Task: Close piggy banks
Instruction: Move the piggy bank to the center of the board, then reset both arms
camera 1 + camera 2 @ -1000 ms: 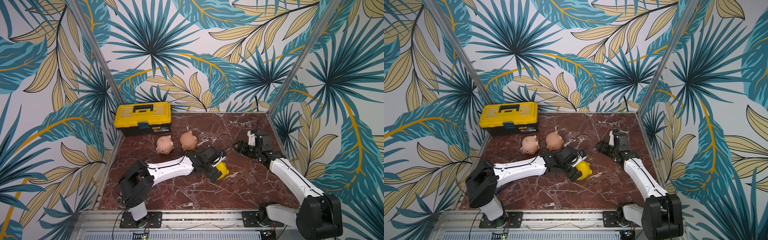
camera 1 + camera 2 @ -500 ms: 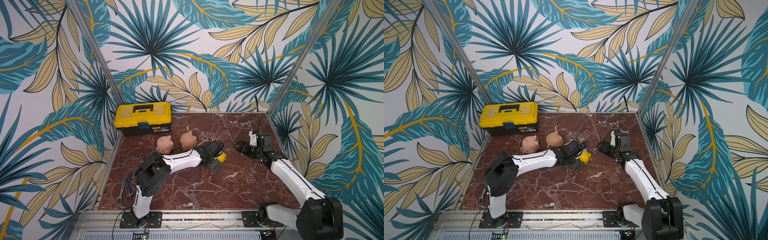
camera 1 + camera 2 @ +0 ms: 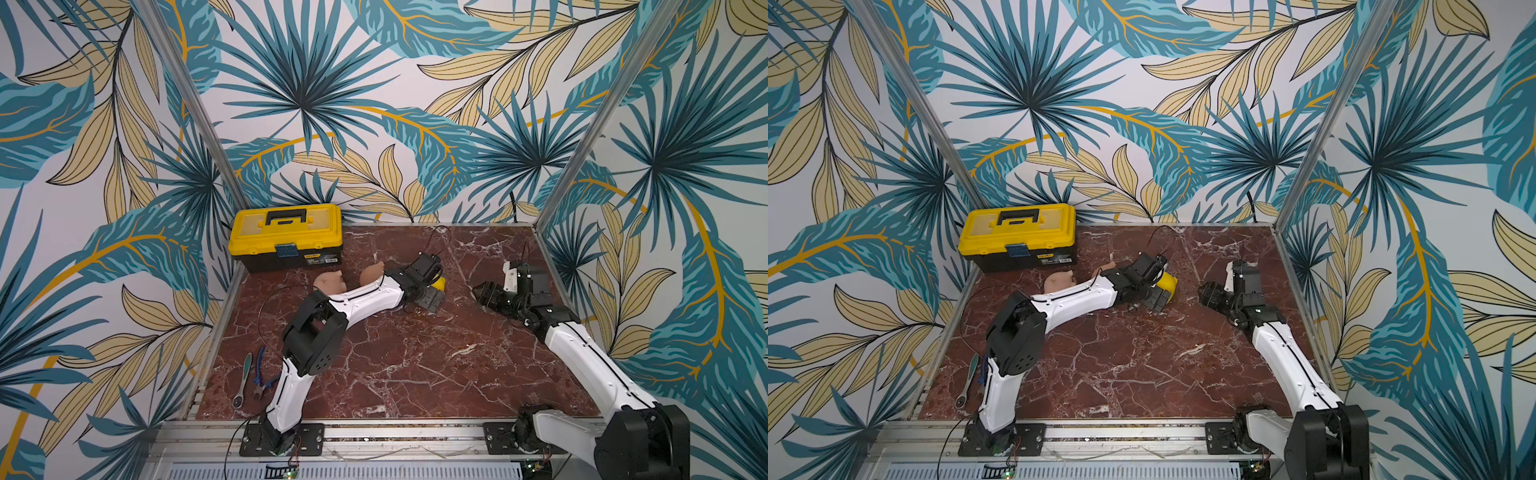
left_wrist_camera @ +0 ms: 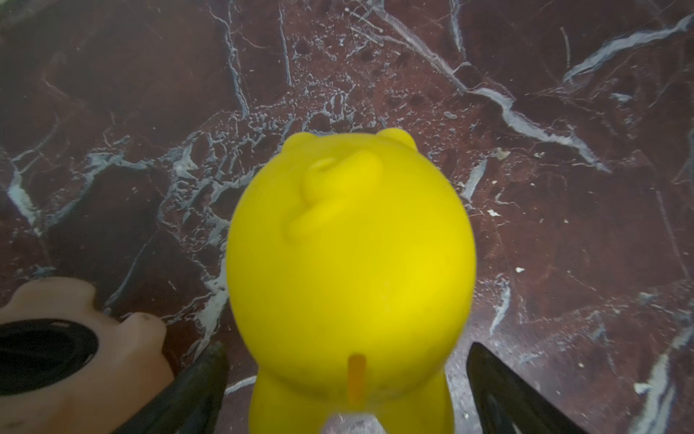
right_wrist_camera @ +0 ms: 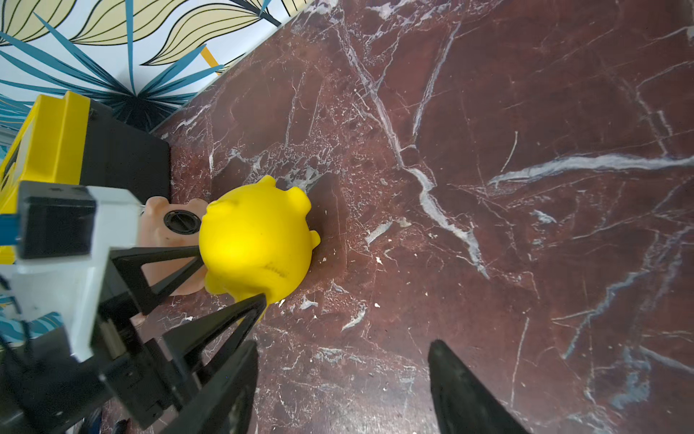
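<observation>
Well in front of the yellow-and-black toolbox (image 3: 286, 237), off its left end at the edge of the table (image 3: 415, 365), a ratchet (image 3: 243, 380) and pliers (image 3: 261, 374) lie out of the way, probably of no use for this job. Just in front of the toolbox's right end rests one pink piggy bank (image 3: 328, 280). Beside it is the second pink piggy bank (image 3: 372, 274), belly turned out so its black round (image 5: 180, 221) shows; fitted plug or bare hole, I cannot tell. Further right of the toolbox, just beside that pig, the yellow piggy bank (image 4: 349, 263) moves over the marble. The left gripper (image 4: 347, 347) brackets its hind end closely; its jaws are wide open, not pinching. It is still on its way to its fellows. Farthest from the toolbox, the right gripper (image 5: 343, 344) hovers spread and empty, aimed at the yellow pig, likely waiting its turn.
</observation>
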Motion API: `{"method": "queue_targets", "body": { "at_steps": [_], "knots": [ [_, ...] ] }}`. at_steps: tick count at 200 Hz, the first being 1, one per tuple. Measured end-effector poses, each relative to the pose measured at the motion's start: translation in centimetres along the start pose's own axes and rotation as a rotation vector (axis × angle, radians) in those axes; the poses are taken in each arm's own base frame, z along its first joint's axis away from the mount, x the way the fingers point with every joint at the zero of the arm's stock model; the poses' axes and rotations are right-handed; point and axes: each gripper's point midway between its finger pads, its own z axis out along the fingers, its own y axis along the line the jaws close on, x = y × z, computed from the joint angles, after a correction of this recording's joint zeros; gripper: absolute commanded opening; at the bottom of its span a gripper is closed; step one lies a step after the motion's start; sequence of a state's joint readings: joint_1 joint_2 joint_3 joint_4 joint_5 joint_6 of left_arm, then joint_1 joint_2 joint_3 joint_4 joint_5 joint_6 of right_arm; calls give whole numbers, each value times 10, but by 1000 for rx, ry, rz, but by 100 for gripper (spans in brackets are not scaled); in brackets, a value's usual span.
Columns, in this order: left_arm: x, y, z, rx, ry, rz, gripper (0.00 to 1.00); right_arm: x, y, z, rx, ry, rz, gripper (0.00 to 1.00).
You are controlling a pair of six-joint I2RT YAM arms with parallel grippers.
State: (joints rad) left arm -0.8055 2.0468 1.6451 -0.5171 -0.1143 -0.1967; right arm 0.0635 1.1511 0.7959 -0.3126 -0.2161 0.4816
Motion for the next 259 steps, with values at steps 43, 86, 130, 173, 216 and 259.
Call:
{"method": "queue_targets", "body": {
  "at_steps": [43,86,130,173,216,259],
  "knots": [
    [-53,10,-91,26,-192,-34,99,-3,-6,-1,29,-16,0,75],
    [-49,114,-171,-190,-369,-217,100,-9,-28,-10,142,-95,-33,83],
    [44,263,-201,-543,-402,-492,100,-19,-68,-19,335,-224,-92,99],
    [152,339,-208,-786,-405,-644,100,-29,-106,-24,505,-362,-146,100],
    [186,357,-192,-816,-443,-639,100,-33,-128,-7,584,-447,-213,100],
    [191,355,-162,-743,-513,-575,100,-41,-129,8,573,-500,-269,99]
  ]
}}
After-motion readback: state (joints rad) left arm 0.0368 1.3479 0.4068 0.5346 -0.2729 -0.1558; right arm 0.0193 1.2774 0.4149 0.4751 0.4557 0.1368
